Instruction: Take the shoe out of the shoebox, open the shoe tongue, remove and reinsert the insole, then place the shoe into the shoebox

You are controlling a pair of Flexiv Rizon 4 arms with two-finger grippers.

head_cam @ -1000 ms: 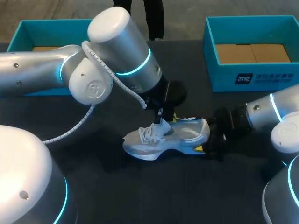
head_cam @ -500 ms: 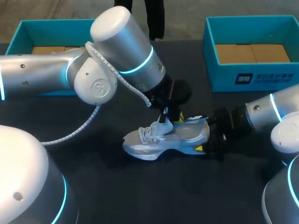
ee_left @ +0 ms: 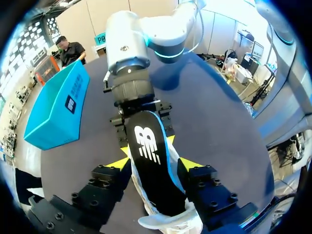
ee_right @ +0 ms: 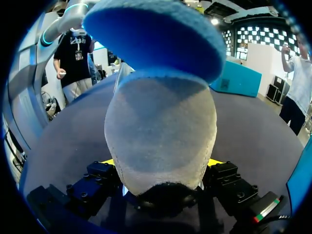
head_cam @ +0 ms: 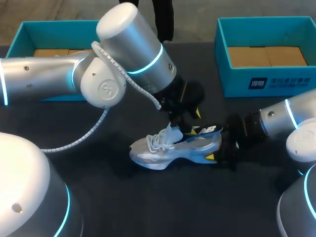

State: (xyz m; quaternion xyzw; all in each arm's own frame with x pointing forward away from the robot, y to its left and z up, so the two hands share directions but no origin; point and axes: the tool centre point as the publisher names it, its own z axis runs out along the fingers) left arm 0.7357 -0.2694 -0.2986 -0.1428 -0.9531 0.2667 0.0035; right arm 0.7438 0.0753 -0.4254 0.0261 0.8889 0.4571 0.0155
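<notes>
Where the dark counter (head_cam: 148,207) spreads beneath both arms, one open teal cardboard shoebox (head_cam: 276,81) stands well beyond the right tool (head_cam: 224,148), and a second teal shoebox (head_cam: 22,39) sits well behind the left tool (ee_left: 153,165). The left tool's fingers press from both sides on a black, blue-edged insole (ee_left: 148,156), partly lifted out of the white lace-up sneaker (head_cam: 158,153) resting on the counter just under it. The right tool's fingers, spread wide, clamp the sneaker's heel between them.

Count: one shoe (head_cam: 170,150); one insole (head_cam: 206,130); two shoeboxes (head_cam: 23,30) (head_cam: 269,83); two arms (head_cam: 44,84) (head_cam: 289,113); two grippers, left gripper (head_cam: 186,118) and right gripper (head_cam: 223,148); one surface (head_cam: 123,197).
</notes>
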